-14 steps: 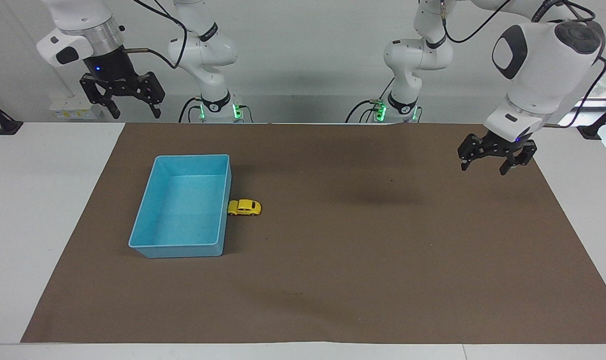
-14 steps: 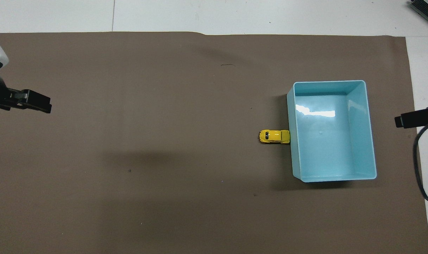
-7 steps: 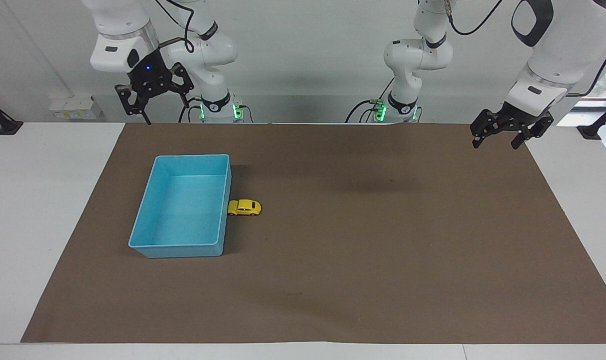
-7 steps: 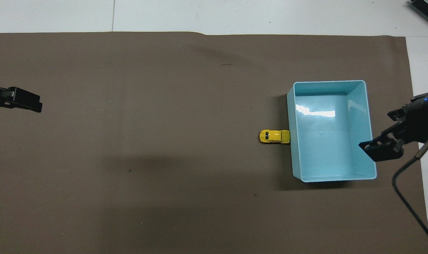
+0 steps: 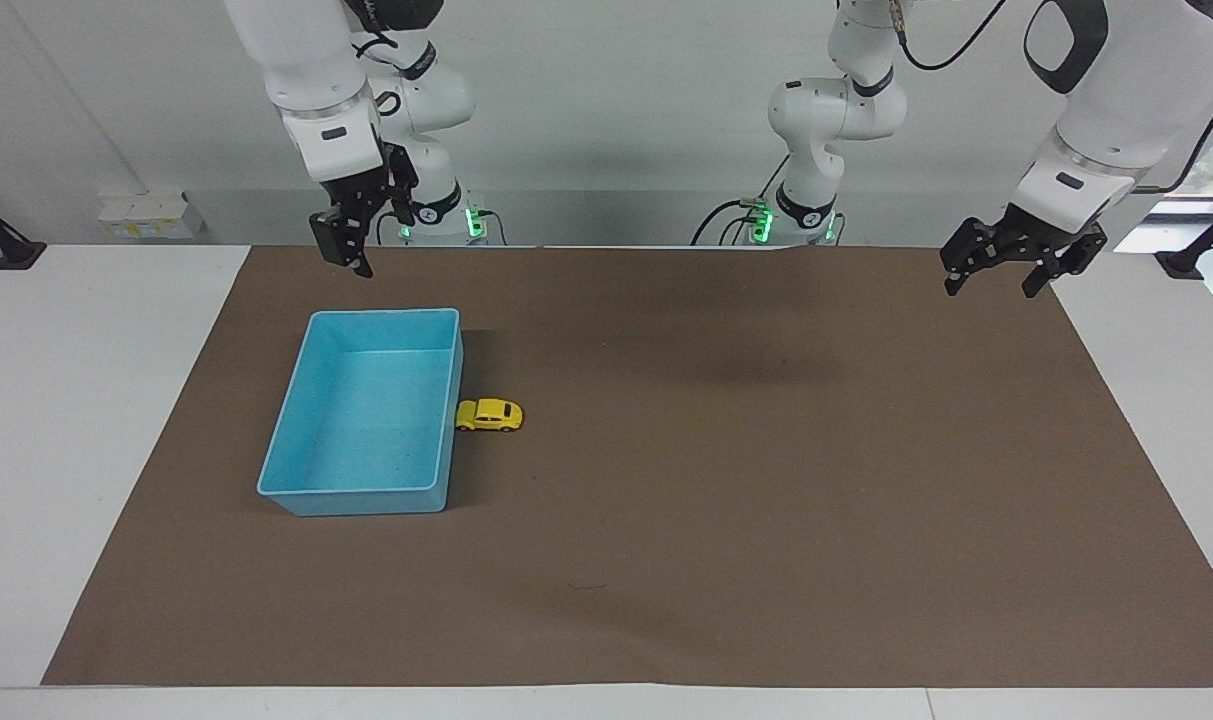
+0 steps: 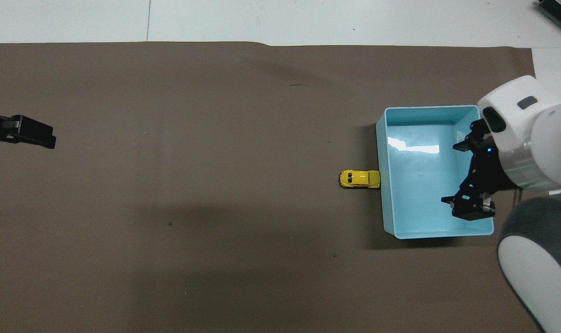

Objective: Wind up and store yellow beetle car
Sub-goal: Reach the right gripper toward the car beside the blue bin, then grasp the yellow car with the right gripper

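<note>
The yellow beetle car [image 5: 489, 415] [image 6: 359, 179] stands on the brown mat. One end touches the long wall of the blue bin [image 5: 366, 499] [image 6: 430, 107] that faces the table's middle. My right gripper [image 5: 351, 255] [image 6: 456, 178] hangs open and empty, high over the part of the bin toward the right arm's end, well apart from the car. My left gripper [image 5: 991, 285] waits open and empty above the mat at the left arm's end. One of its fingers [image 6: 35, 134] shows at the edge of the overhead view.
The brown mat [image 5: 766, 500] covers most of the white table [image 5: 86, 400]. The bin holds nothing. A dark object [image 6: 557, 11] lies at the table's corner farthest from the robots, at the right arm's end.
The right gripper has swung in from beside the bin to above it and has turned edge-on to the facing view. The left gripper rose and drew back, then held still. Car and bin stayed put.
</note>
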Robot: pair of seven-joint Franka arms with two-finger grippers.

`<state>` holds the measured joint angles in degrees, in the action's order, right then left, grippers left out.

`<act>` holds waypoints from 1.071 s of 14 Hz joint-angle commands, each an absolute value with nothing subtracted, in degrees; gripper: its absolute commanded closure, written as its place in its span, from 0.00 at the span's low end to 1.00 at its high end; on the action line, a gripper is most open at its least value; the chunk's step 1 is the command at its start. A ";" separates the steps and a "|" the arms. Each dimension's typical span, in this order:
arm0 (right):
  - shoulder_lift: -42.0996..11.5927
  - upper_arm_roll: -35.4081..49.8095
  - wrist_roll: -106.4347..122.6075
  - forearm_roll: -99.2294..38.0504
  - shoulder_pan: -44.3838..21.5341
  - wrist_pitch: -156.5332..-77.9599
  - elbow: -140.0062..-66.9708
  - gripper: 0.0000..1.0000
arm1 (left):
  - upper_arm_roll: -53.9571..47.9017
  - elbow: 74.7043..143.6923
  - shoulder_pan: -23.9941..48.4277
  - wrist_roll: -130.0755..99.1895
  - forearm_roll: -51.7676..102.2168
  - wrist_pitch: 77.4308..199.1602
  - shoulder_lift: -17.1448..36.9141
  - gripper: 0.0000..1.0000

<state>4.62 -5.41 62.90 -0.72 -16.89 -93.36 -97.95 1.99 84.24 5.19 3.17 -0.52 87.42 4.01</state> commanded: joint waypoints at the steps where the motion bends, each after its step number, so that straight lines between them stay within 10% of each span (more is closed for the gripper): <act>1: 5.36 -5.27 70.38 0.09 -18.53 -101.13 -106.23 0.00 | 1.58 84.02 4.39 3.08 0.35 86.31 3.52 0.00; 15: -4.04 -5.27 75.67 2.29 -20.92 -127.24 -121.36 0.00 | 1.58 84.02 4.39 3.08 0.35 86.31 3.52 0.00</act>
